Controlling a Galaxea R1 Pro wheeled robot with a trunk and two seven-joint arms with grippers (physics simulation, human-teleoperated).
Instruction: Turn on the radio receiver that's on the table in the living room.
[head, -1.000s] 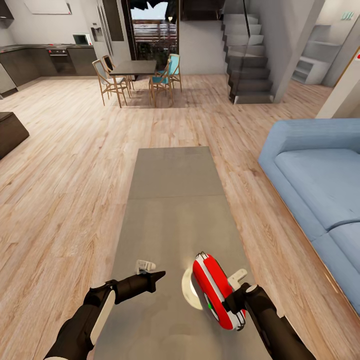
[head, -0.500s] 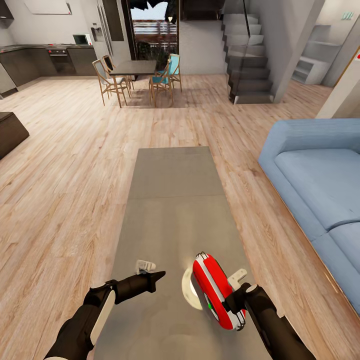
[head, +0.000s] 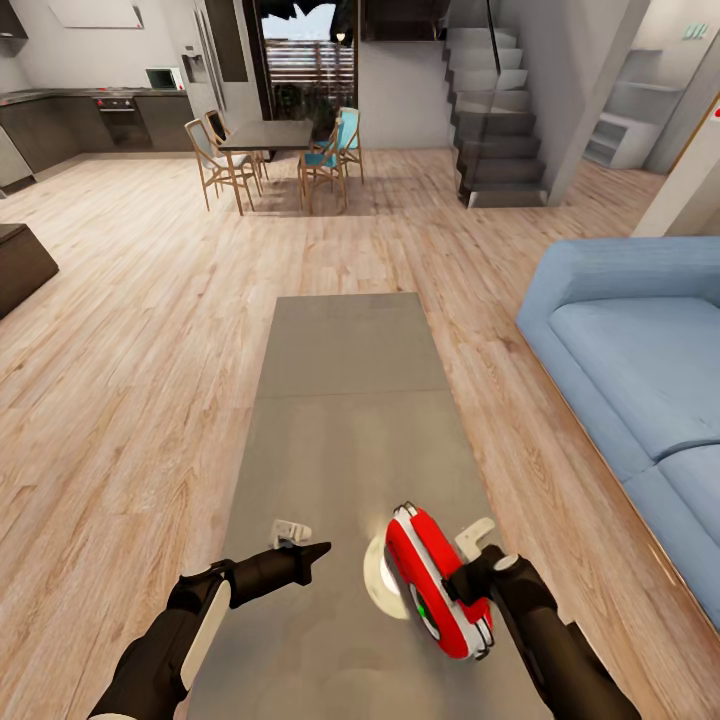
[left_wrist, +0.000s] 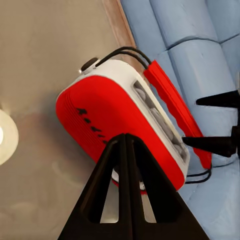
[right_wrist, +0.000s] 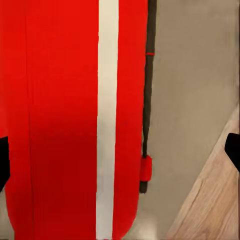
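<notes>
- Head view: long grey surface (head: 350, 400) runs beside the sofa (head: 630, 360).
- Radio receiver (head: 432, 582) stands near its close end, reachable.
- Right gripper (head: 470, 572) spread wide against the radio, seemingly pressing; nothing held.
- Left gripper (head: 305, 552) closed, empty, apart.

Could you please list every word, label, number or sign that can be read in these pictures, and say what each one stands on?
No text can be read in any view.
Dark raised lettering on the red side of the radio receiver: seen at a slant in the left wrist view, not readable.
Greenish marks on the wall at the far right of the head view: too small to read.
</notes>
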